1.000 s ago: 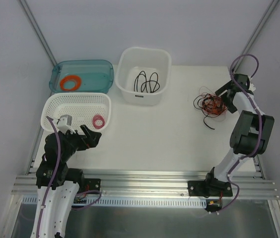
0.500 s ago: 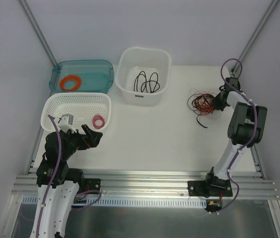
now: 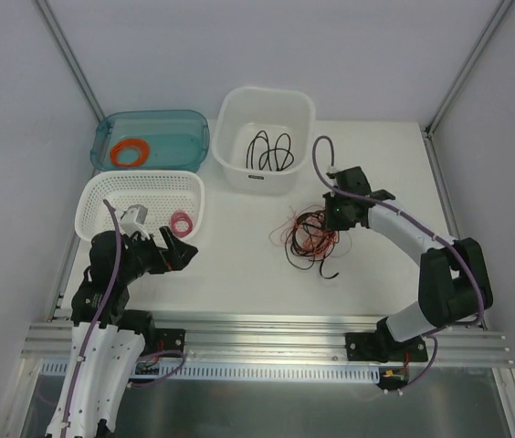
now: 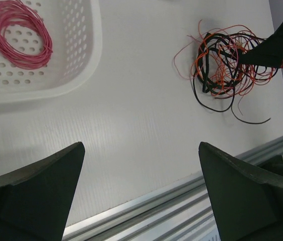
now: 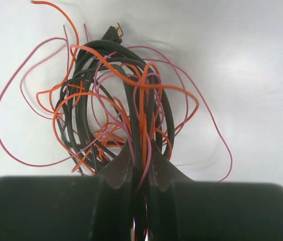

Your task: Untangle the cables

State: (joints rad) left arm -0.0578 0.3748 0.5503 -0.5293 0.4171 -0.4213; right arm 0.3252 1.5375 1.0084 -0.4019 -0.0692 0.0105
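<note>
While my right pincer (image 5: 140,153) clamps the cables (image 3: 305,234) at their right rim, they spread leftward from it, mid-worktop (image 3: 239,269); my left pincer (image 3: 173,249) hangs open, well apart toward the near left corner.

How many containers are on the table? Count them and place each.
3: a teal tub at the far left, a white perforated basket just in front of it, a white tub at far centre. None seems hidden.
</note>
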